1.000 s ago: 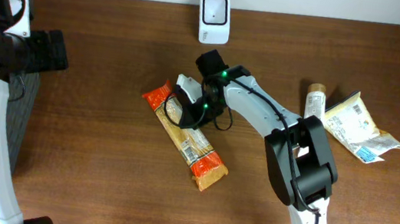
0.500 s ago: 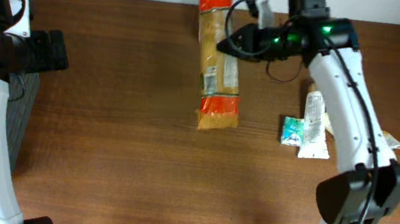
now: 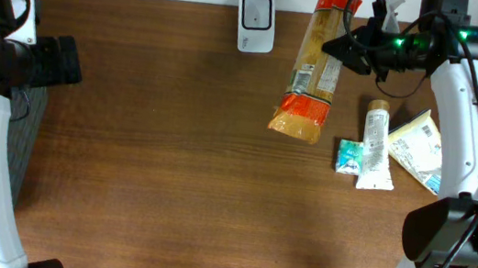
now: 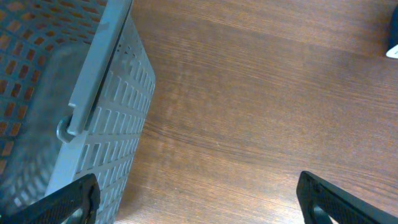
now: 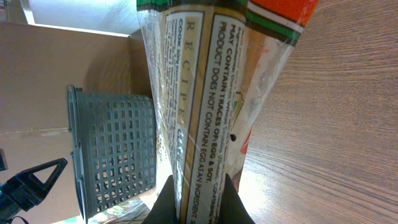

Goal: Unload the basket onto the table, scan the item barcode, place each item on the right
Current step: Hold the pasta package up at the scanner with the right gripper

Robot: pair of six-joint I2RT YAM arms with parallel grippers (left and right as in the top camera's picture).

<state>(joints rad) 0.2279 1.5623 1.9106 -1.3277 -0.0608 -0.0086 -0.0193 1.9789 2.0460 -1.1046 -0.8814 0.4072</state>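
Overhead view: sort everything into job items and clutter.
Job:
pasta packet, held in the right tool
white scanner

Lying about:
tube
small teal packet
yellow packet
grey basket

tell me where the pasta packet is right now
In the overhead view the pasta packet is near the far edge, right of centre, held by the right pincer, between the white scanner and the tube.
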